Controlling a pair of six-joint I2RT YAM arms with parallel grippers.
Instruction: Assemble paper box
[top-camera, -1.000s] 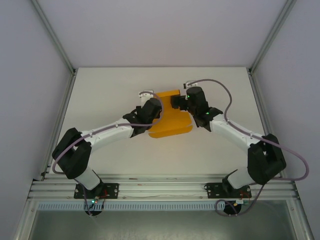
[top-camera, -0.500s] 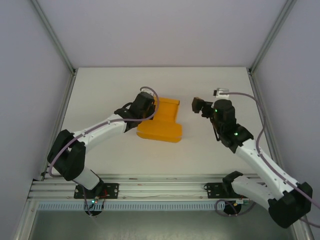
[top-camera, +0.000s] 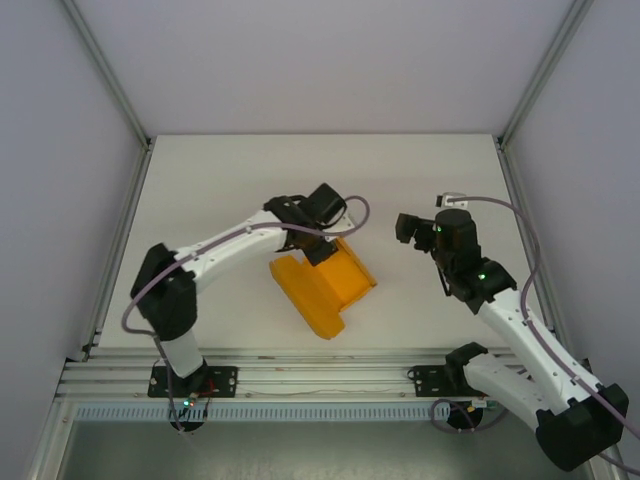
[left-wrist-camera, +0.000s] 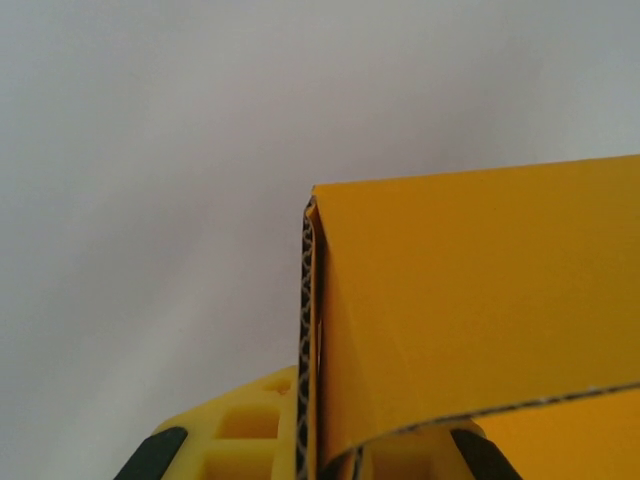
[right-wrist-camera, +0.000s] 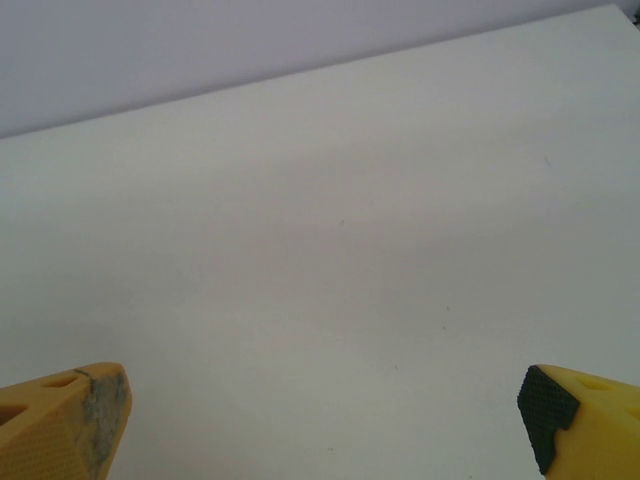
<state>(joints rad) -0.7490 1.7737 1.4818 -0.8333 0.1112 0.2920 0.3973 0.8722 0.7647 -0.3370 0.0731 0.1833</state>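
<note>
The paper box (top-camera: 322, 283) is bright orange card, partly folded, held diagonally above the table's middle. My left gripper (top-camera: 318, 246) is shut on its far edge. In the left wrist view a doubled, corrugated edge of the paper box (left-wrist-camera: 470, 300) is pinched in the left gripper (left-wrist-camera: 315, 455), and the yellow fingers (left-wrist-camera: 240, 430) flank it. My right gripper (top-camera: 405, 227) stands open to the right of the box, apart from it. In the right wrist view the right gripper (right-wrist-camera: 325, 430) has nothing but bare table between its yellow fingertips (right-wrist-camera: 70, 420).
The white table (top-camera: 220, 170) is closed in by grey walls and slanted aluminium posts (top-camera: 110, 75) at the back corners. A metal rail (top-camera: 320, 380) with both arm bases runs along the near edge.
The right gripper left the box and drew back to the right. The left gripper swung right, still holding the box, and turned it diagonal and nearer the front edge.
</note>
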